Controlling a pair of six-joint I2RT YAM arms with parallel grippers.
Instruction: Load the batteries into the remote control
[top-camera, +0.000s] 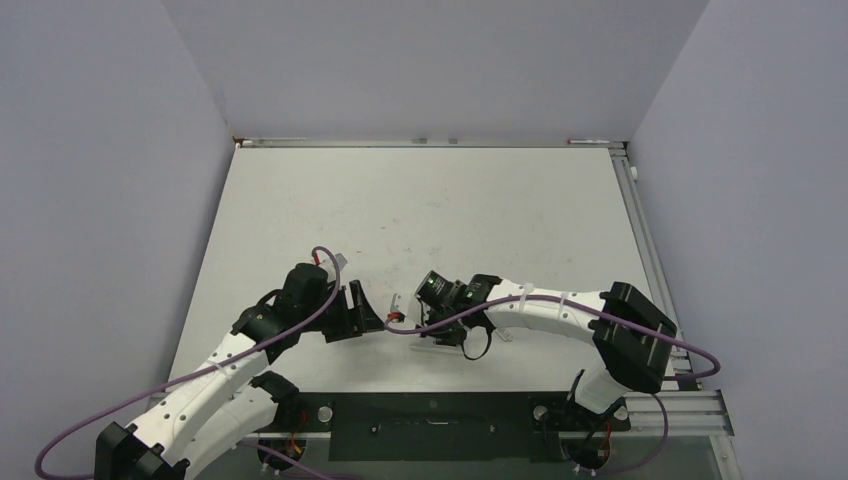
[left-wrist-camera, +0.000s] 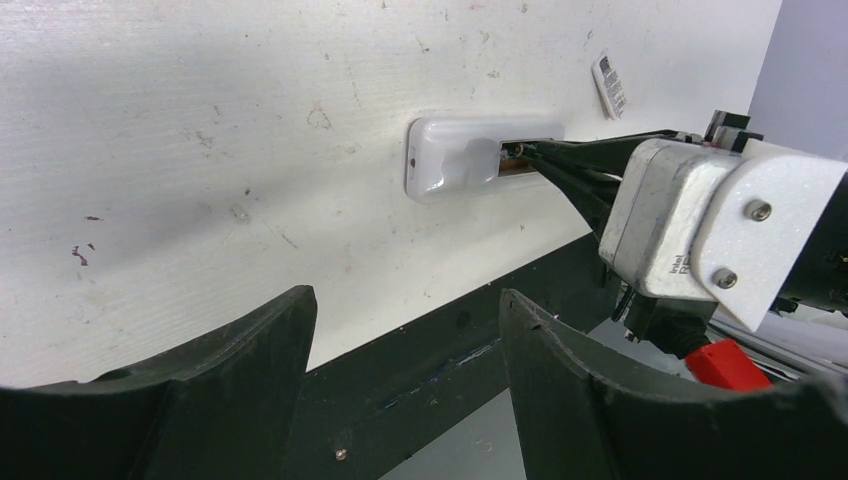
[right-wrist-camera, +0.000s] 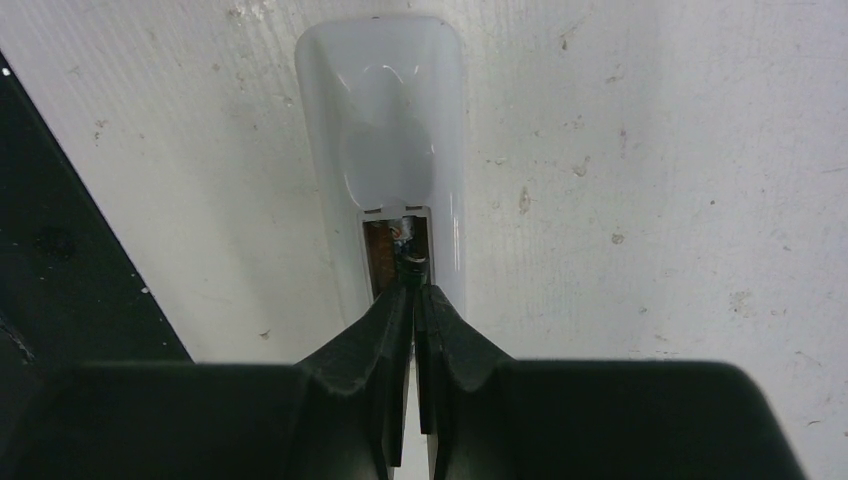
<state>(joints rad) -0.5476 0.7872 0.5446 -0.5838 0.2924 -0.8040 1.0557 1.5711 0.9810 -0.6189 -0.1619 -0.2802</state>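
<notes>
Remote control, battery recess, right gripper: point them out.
remote control (right-wrist-camera: 385, 120), right wrist view, on its white back.
battery recess (right-wrist-camera: 378, 255), right wrist view, on its brown floor.
right gripper (right-wrist-camera: 413, 288), right wrist view, between its shut fingertips.

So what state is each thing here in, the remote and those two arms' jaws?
Remote control: lying back up on the table, battery recess uncovered.
Right arm: jaws shut, tips poking into that recess.
Left arm: jaws open, holding nothing, clear of the remote.
Batteries: cannot tell whether any is in.
</notes>
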